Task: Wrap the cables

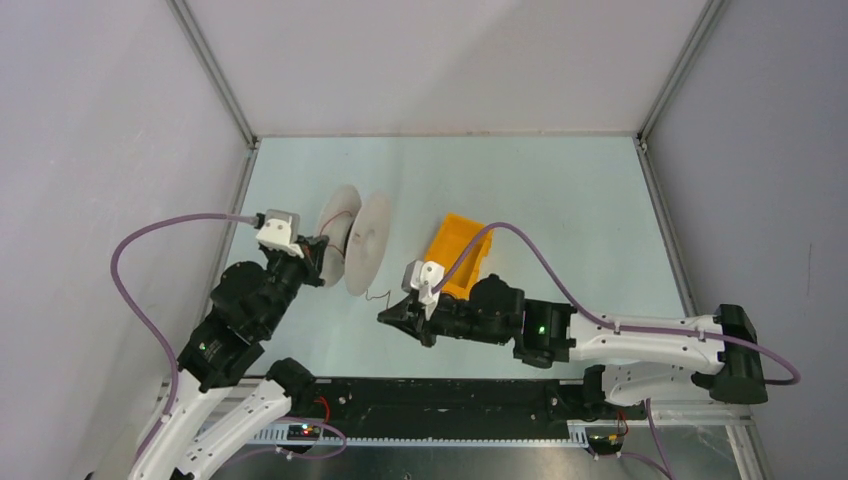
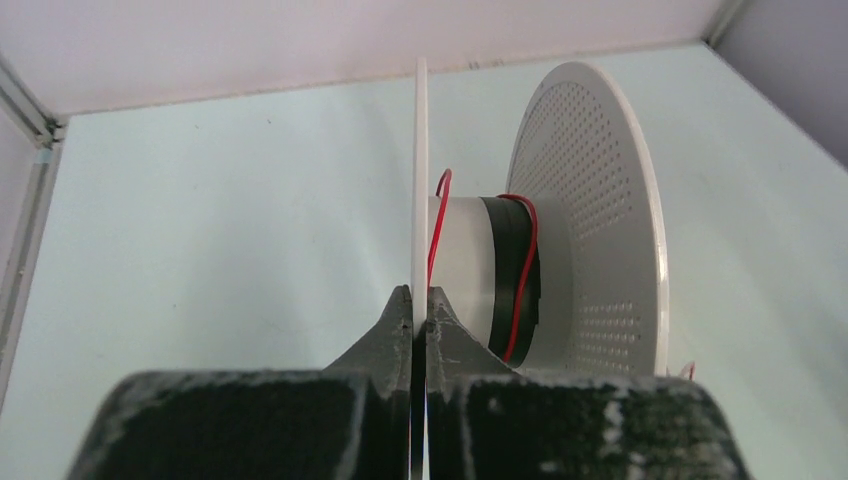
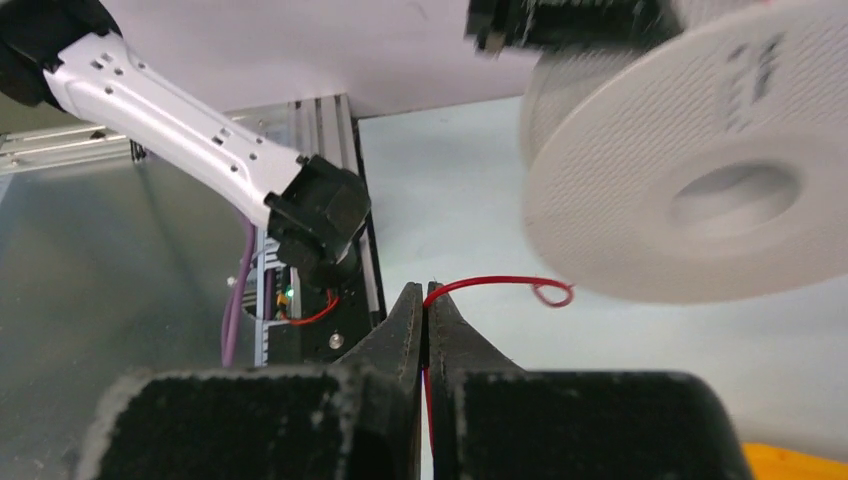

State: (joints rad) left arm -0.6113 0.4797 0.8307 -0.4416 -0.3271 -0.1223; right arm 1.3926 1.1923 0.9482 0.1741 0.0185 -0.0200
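Note:
The white perforated spool (image 1: 356,240) is held up in the air over the table's left, its two flanges side by side. My left gripper (image 1: 320,252) (image 2: 420,300) is shut on the thin edge of the near flange (image 2: 420,150). A red cable (image 2: 525,260) runs round the white and black hub (image 2: 462,262), in front of the far flange (image 2: 590,220). My right gripper (image 1: 384,317) (image 3: 426,295) sits just below and to the right of the spool (image 3: 700,190). It is shut on the cable's loose end (image 3: 490,281), which curls into a small loop (image 1: 378,295).
An orange bin (image 1: 460,255) lies right of the spool, close behind the right wrist. Lilac arm cables (image 1: 560,275) arch over both arms. The black base rail (image 1: 430,400) runs along the near edge. Grey walls enclose the table on three sides.

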